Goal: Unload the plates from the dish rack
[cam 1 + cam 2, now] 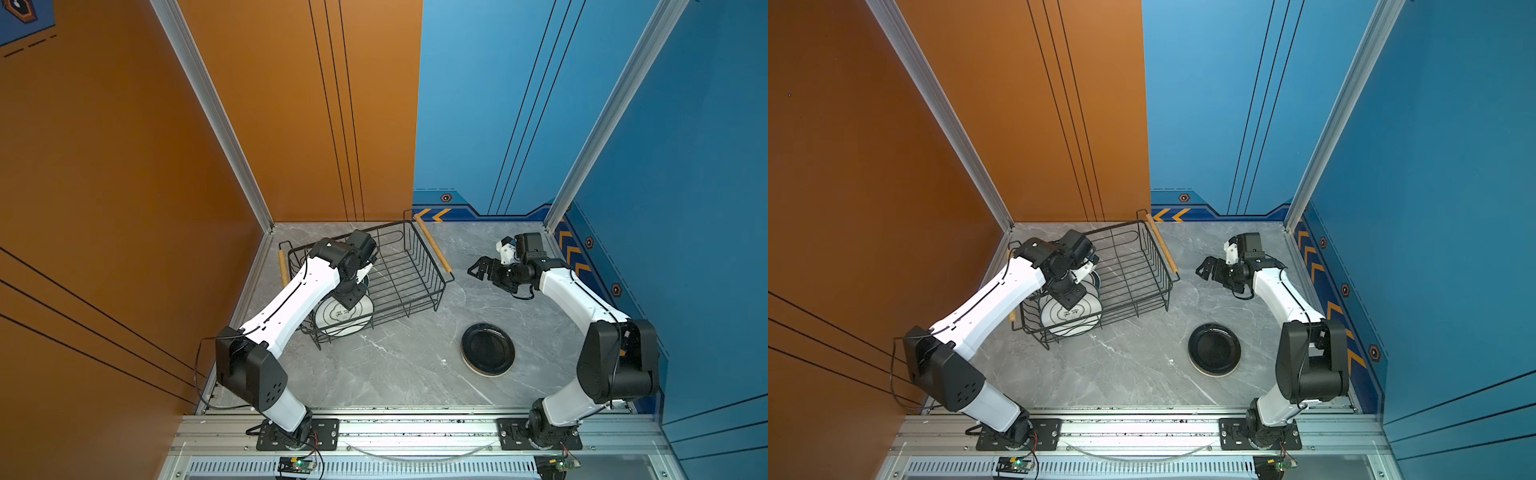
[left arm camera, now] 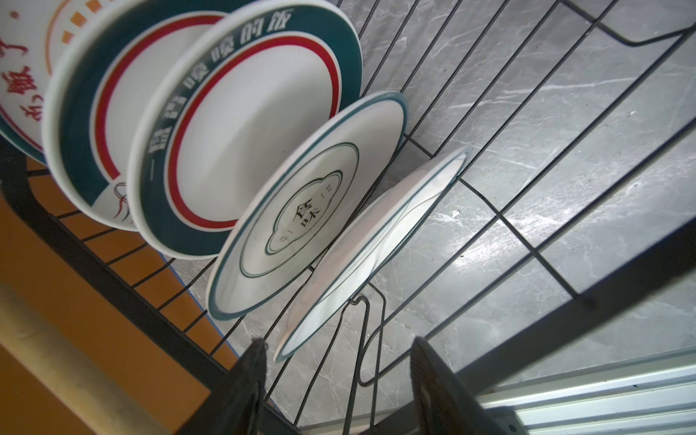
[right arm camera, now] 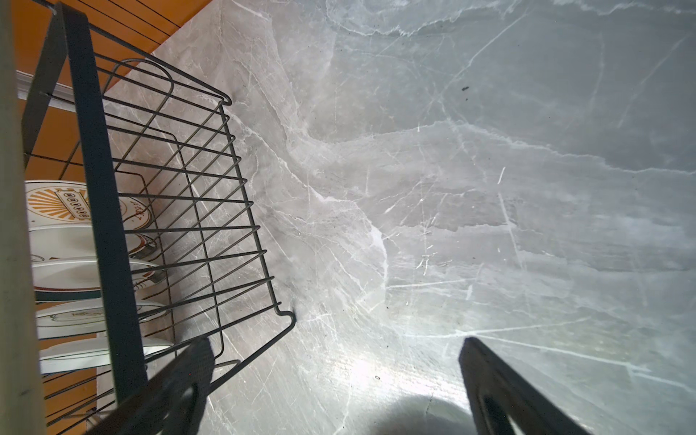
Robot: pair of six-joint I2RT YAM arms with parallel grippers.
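Note:
The black wire dish rack [image 1: 415, 266] [image 1: 1142, 270] sits at the back left of the table. Several plates [image 1: 345, 316] [image 1: 1071, 311] stand on edge in its near-left end. My left gripper [image 2: 339, 342] is above the plates in the rack, open. The lower rim of the nearest plate [image 2: 376, 248], white with a thin green line, lies below its fingers. A black plate [image 1: 488, 349] [image 1: 1214, 349] tops a small stack on the table at the right. My right gripper [image 1: 482, 269] [image 3: 335, 344] hangs open and empty over bare table, just right of the rack [image 3: 101, 188].
The rack has wooden rod handles [image 1: 432, 249] on both ends. An orange wall stands close behind and left of it, a blue wall at the right. The grey marble table [image 1: 395, 374] ends at an aluminium rail [image 1: 415, 424] in front.

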